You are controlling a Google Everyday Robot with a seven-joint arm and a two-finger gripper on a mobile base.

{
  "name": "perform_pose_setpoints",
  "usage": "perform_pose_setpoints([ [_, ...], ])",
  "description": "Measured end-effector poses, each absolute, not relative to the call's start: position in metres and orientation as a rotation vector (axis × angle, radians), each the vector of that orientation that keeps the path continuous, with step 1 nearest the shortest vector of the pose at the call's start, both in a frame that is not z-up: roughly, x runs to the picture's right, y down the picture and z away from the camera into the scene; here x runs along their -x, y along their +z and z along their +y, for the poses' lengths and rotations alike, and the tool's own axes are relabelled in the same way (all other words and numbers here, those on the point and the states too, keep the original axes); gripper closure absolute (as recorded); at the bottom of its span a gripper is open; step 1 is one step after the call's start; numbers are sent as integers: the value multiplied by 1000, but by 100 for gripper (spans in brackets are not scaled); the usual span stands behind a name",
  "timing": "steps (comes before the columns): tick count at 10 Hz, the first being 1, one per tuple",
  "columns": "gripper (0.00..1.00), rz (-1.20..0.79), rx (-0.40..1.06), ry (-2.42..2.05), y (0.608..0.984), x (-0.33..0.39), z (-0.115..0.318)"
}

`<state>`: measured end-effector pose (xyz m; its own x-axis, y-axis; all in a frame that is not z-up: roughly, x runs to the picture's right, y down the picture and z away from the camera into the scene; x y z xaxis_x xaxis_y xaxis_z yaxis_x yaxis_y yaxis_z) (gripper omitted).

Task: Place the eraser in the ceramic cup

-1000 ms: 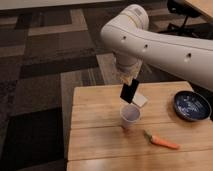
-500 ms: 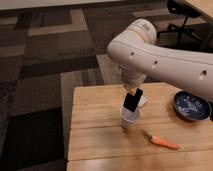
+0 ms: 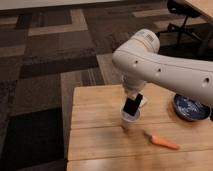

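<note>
A wooden slatted bench [image 3: 100, 130] stands on dark patterned carpet, and over it bends the robot's thick white arm [image 3: 165, 65]. The pincer [image 3: 133, 95] hangs just above the ceramic cup [image 3: 130, 119], closed on the upper end of the eraser [image 3: 132, 105], which leans a little and has its lower end at or just inside the cup's rim (how deep it reaches is hidden). This looks like the placing step itself, nearly finished. The next move would call for letting go so the slab drops in, then lifting straight up without nudging the cup. Farther out, an orange carrot [image 3: 161, 141] lies near the cup toward the front, and a dark blue bowl [image 3: 191, 109] sits well apart.
</note>
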<state>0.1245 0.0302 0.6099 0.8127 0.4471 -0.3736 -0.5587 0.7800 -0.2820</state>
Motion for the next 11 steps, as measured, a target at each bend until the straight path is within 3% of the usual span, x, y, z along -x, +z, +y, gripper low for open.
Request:
perform_pose_setpoints([
  [11,100,315,449,426,638,-110,58],
])
